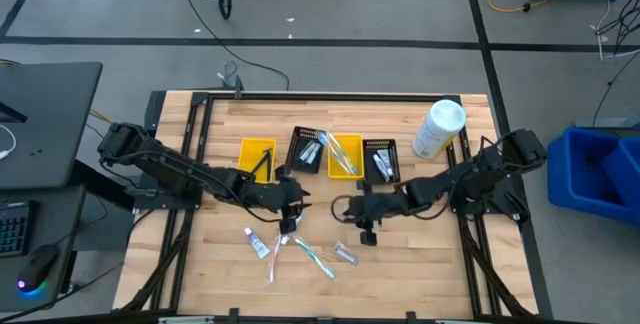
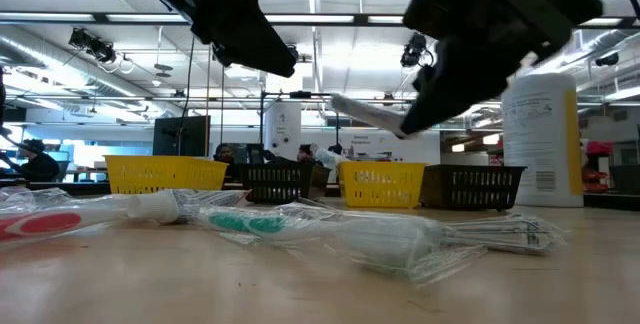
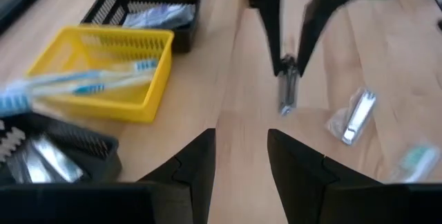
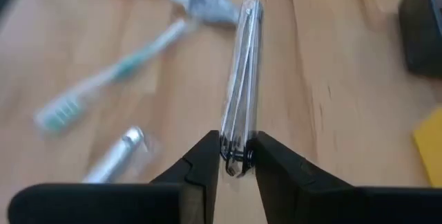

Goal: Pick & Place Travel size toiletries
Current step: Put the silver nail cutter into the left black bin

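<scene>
My right end effector (image 4: 233,156) pinched a clear packet (image 4: 243,79) by its end (left one (image 3: 242,156) open), lifting it off the worktop (image 1: 420,264) for binning.

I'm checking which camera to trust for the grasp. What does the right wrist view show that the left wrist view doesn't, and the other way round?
Only the right wrist view: the right gripper from its own side, shut on a clear packet that sticks out past its fingers, a teal toothbrush and a tube on the table.

Only the left wrist view: the left gripper, open and empty, a yellow bin with toothbrushes, and black bins.

Both: the clear packet held above the wooden table, and a small wrapped metal item lying on it.
</scene>
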Controlling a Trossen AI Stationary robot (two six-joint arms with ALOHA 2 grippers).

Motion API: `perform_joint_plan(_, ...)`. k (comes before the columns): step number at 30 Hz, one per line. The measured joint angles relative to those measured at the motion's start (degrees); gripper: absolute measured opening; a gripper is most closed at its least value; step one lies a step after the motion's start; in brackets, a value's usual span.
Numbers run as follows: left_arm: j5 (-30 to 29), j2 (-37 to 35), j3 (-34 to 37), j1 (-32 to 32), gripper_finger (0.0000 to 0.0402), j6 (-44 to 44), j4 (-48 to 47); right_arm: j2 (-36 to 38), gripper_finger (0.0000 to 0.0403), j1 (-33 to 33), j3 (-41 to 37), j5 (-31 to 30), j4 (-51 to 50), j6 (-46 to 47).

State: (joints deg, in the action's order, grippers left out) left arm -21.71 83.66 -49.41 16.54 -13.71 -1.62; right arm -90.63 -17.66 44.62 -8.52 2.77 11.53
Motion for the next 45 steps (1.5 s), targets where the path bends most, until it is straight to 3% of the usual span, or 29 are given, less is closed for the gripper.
perform_joint_plan(9,2.4,0.0,0.0,0.0,0.0142,9.7,3.0,0.0,0.0087,5.6,-0.1,10.7,12.5,-3.7)
perform_joint_plan(26,8.9,0.0,0.0,-0.1,0.0142,7.8,3.8,0.2,0.0088,7.5,0.1,10.1,12.0,-6.3)
perform_joint_plan(40,8.1,0.0,0.0,-1.4,0.0141,11.1,6.2,0.2,0.0089,9.4,0.1,12.0,16.1,-7.3)
perform_joint_plan(45,9.2,0.0,0.0,-1.6,0.0116,12.7,6.2,0.1,0.0089,9.8,0.1,12.3,16.9,-7.4)
